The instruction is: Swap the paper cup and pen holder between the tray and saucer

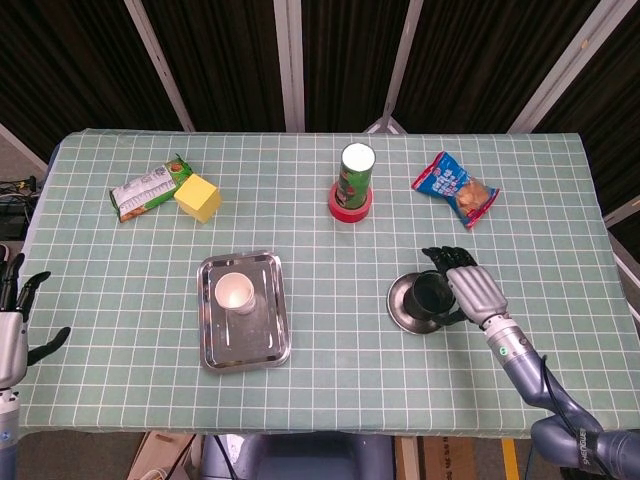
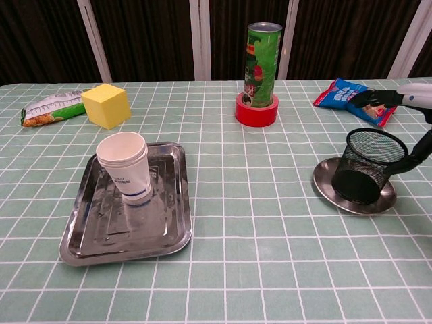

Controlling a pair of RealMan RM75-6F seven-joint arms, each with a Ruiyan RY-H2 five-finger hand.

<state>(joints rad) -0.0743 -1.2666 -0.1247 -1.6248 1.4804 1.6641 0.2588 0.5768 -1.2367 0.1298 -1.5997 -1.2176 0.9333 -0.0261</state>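
Observation:
The black mesh pen holder [image 1: 430,293] [image 2: 368,165] stands on the round steel saucer [image 1: 400,305] [image 2: 331,190] at the right, leaning slightly. My right hand [image 1: 470,286] [image 2: 413,98] is beside it with its fingers [image 2: 376,98] spread above and behind the rim. Its thumb lies close against the holder's right side. The white paper cup [image 1: 234,291] [image 2: 125,165] stands upright in the steel tray [image 1: 250,338] [image 2: 108,231] at the left. My left hand [image 1: 14,325] hangs empty off the table's near left corner, fingers apart.
A green chips can [image 1: 354,172] [image 2: 262,61] stands in a red tape roll [image 2: 256,112] at the back centre. A blue snack bag [image 1: 456,187] [image 2: 343,92] lies behind the saucer. A yellow block [image 1: 198,197] [image 2: 106,105] and a green snack bag [image 1: 145,190] [image 2: 48,108] lie back left.

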